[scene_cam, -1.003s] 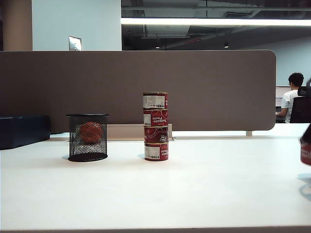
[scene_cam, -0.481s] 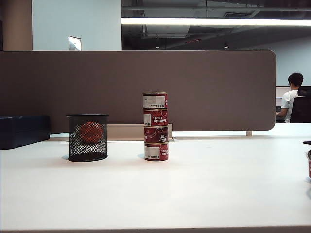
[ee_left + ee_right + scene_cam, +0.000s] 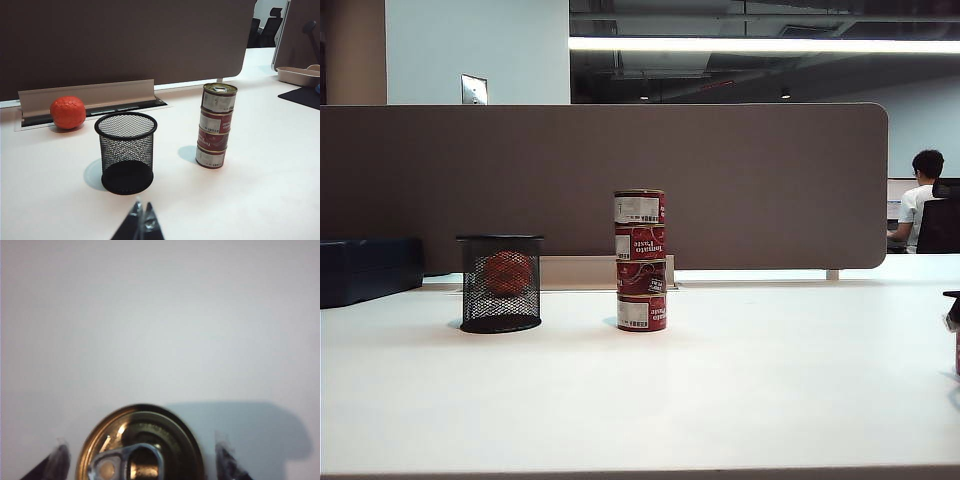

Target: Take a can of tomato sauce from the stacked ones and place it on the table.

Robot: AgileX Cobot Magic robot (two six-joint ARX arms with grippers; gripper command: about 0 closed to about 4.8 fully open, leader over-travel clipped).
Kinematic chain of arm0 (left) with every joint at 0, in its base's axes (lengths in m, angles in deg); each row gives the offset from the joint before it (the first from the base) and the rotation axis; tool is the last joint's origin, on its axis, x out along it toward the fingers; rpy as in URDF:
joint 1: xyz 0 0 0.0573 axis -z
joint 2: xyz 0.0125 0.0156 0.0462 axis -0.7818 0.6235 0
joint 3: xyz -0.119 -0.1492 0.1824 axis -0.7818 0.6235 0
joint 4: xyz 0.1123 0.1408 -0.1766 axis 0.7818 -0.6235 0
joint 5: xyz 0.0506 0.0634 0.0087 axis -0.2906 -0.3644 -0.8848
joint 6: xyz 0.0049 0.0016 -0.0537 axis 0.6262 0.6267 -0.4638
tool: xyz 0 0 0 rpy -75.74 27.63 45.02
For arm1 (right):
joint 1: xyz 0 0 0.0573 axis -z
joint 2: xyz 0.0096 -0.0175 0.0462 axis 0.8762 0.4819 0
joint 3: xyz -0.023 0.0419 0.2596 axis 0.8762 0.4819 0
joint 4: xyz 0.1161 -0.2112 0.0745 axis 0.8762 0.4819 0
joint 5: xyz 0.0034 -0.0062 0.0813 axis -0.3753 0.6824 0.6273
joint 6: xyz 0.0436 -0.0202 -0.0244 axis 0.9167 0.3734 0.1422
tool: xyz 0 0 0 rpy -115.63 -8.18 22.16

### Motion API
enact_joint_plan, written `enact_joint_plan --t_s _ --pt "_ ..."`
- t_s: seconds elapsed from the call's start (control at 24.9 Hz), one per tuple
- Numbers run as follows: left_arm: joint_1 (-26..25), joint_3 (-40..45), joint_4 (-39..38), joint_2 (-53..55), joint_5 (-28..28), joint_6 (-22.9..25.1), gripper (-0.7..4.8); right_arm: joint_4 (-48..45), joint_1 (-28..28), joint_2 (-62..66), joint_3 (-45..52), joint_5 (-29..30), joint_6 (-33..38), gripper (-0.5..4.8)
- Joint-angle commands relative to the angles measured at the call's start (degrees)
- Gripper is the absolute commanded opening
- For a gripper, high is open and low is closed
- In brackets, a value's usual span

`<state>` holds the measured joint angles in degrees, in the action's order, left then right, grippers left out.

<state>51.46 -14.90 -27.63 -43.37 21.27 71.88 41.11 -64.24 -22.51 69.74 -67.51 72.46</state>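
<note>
Far right of the stack of cans (image 3: 640, 260), can (image 3: 140, 445) upright on desk (image 3: 720, 400), right gripper (image 3: 140, 460) released astride it; left gripper (image 3: 142, 225) clenched, idle near mesh cup (image 3: 126, 152).

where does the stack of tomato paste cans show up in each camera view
Exterior view: the stack of cans stands mid-table, right of the mesh cup.
Left wrist view: the stack stands right of the mesh cup.
Right wrist view: not in it.
Shared landmark: the mesh cup, in the exterior and left wrist views.
</note>
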Motion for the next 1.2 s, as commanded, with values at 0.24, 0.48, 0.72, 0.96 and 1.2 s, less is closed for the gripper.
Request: enact_joint_plan --t_s 0.24,0.48,0.72,0.96,1.2 --pt "-0.1 -0.2 0.7 0.0 0.3 0.2 -0.06 -1.7 0.0 -0.3 -7.1 0.1 0.2 3.73" --pt "-0.1 -0.2 0.7 0.0 0.2 0.2 -0.05 1.2 0.0 -3.3 -11.0 -0.2 -0.5 1.36" --pt "-0.1 -0.2 0.7 0.0 0.2 0.2 -0.06 4.9 0.2 -14.7 -11.0 -0.6 -5.3 -0.07" --pt "-0.1 -0.2 0.7 0.0 0.1 0.2 -0.06 16.7 2.3 -28.0 -10.7 -9.9 -6.7 -0.07" --pt "-0.1 -0.2 0.7 0.0 0.2 0.2 -0.06 22.4 5.8 -34.8 -10.3 -5.9 -8.3 -0.07"
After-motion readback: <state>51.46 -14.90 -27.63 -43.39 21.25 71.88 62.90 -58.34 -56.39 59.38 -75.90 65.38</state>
